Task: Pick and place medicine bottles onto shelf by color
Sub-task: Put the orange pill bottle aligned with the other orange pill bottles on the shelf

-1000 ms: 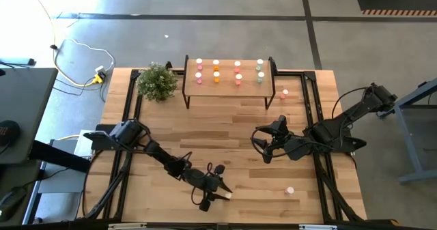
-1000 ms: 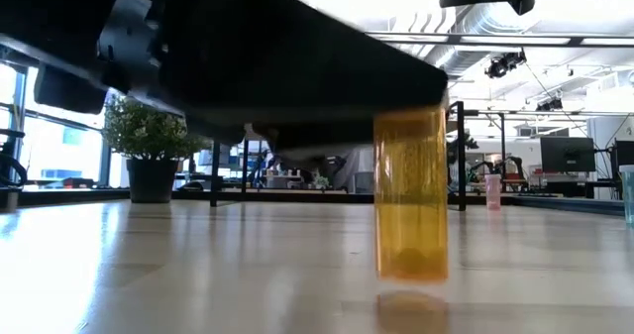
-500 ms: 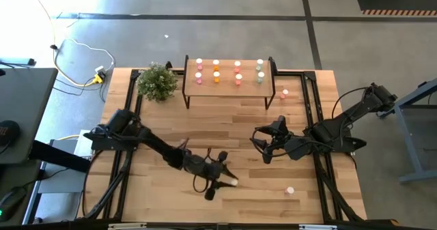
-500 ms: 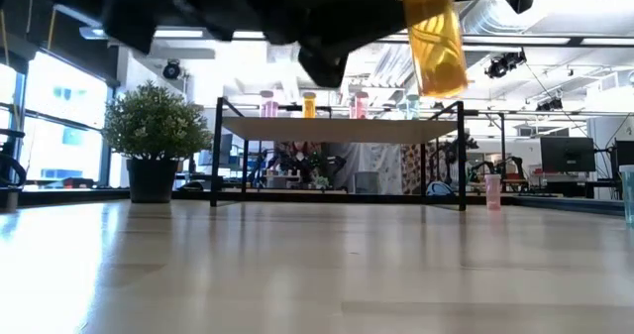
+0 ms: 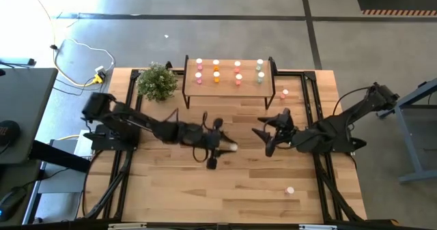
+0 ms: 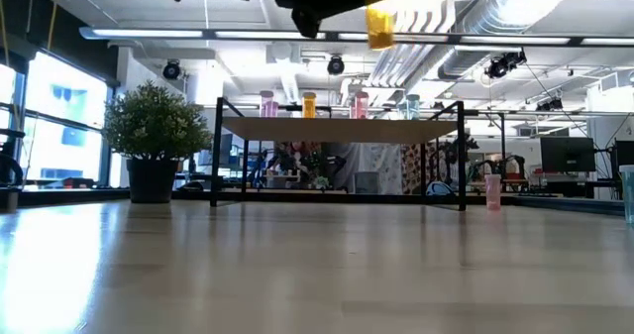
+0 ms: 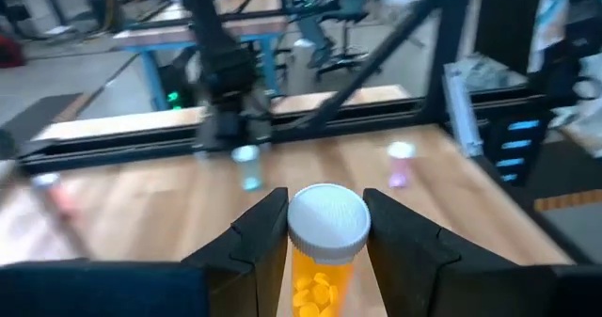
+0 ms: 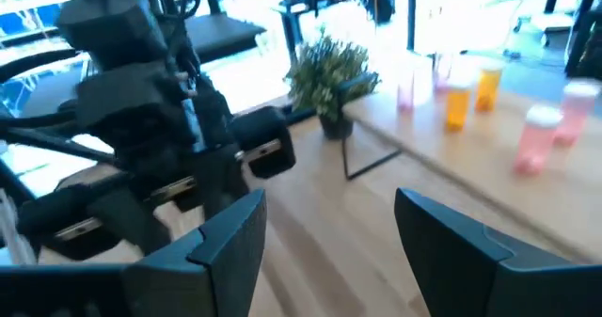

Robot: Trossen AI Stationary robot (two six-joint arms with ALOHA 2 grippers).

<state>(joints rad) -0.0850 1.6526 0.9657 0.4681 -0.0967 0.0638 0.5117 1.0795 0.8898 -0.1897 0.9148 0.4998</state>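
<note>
An orange medicine bottle (image 7: 323,281) with a white cap (image 7: 327,218) hangs high above mid-table, with my left gripper (image 5: 220,147) shut on it; in the low view the orange bottle (image 6: 378,23) shows well above shelf height. The shelf (image 5: 229,85), a light-wood board on black legs at the far edge, carries several pink, orange and pale green bottles in rows. My right gripper (image 5: 272,133) hovers open right of centre, with nothing between its fingers (image 8: 230,246). Two loose pink bottles (image 5: 285,92) (image 5: 289,190) stand on the table. My left gripper pinches the orange bottle's body just under the cap (image 7: 299,272) between its two fingers (image 7: 263,237), one on each side. The fingers come roughly level from the table's left. The bottle stands about upright, cap up, lifted clear of the table.
A potted plant (image 5: 157,82) stands left of the shelf. Black frame rails (image 5: 308,100) run along the table's sides. Bare wood lies between the grippers and the shelf.
My left gripper has risen from near the table's near edge and swung toward the far edge and the shelf, staying shut on the orange bottle. The bottle has gone from just above the tabletop to well above shelf height. My right gripper has shifted slightly toward the far edge.
</note>
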